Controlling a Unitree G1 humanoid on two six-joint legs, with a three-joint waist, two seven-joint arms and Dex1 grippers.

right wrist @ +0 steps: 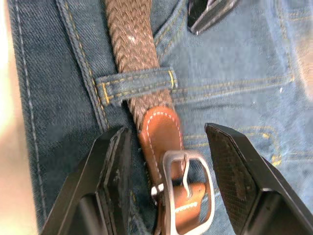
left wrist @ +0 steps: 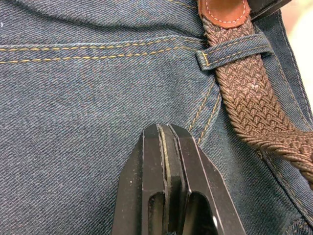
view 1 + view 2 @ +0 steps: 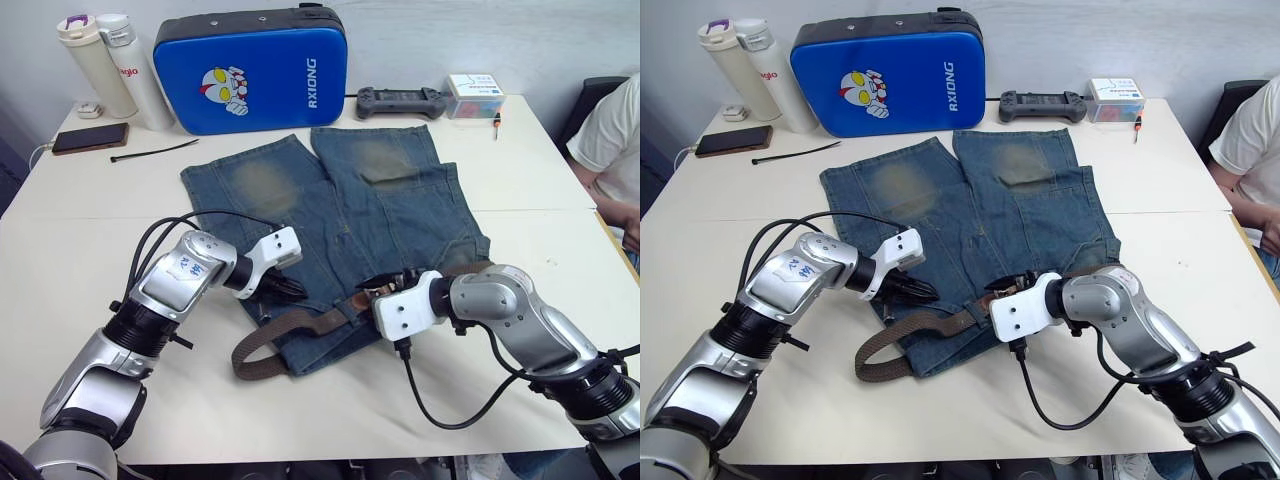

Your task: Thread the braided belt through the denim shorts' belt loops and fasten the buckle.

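The denim shorts [image 3: 340, 200] lie flat on the white table, waistband toward me. The braided belt [image 3: 290, 330] runs along the waistband through one belt loop [image 1: 134, 83]. Its middle curls off the shorts' left side. The tan leather end and the silver buckle [image 1: 186, 196] lie just past that loop. My right gripper [image 1: 167, 131] is open, its fingers standing either side of the buckle end without touching it. My left gripper [image 2: 166, 129] is shut on nothing, its tips resting on the denim beside the belt and the belt loop [image 2: 234, 49].
A blue case [image 3: 250, 75] stands at the back, with two bottles [image 3: 100, 65] and a phone [image 3: 90, 137] to its left. A thin black cable tie [image 3: 155, 152] lies nearby. A controller [image 3: 403, 100] and a small box [image 3: 475, 95] sit back right. A person [image 3: 615, 140] sits at the right edge.
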